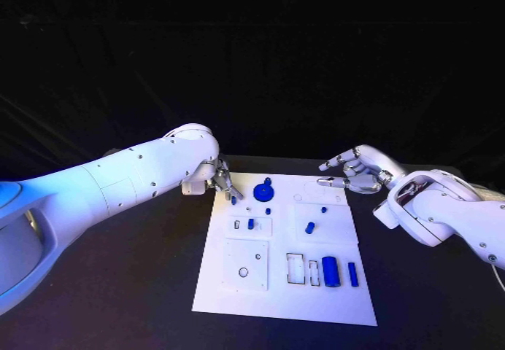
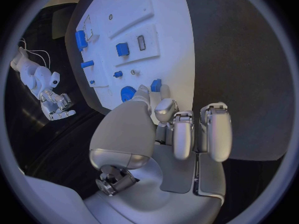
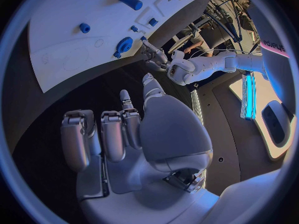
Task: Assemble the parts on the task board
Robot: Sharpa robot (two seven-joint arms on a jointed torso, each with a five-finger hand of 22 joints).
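The white task board (image 1: 276,295) lies in the middle of the black table. Blue parts rest on it: a round knobbed piece (image 1: 263,192), a short peg (image 1: 309,227), a thick cylinder (image 1: 330,270) and a slim bar (image 1: 352,274). My left hand (image 1: 221,179) hovers at the board's far left corner. It reaches for a small blue part (image 2: 156,85) at its fingertips, just beside the round knobbed piece (image 2: 127,92), with its other fingers curled. My right hand (image 1: 354,173) hangs over the board's far right corner, fingers curled in and holding nothing.
Empty recesses (image 1: 303,268) and a small hole (image 1: 243,272) mark the board's near half. One small blue piece sits in the left middle panel. Black table (image 1: 126,292) lies bare on both sides of the board.
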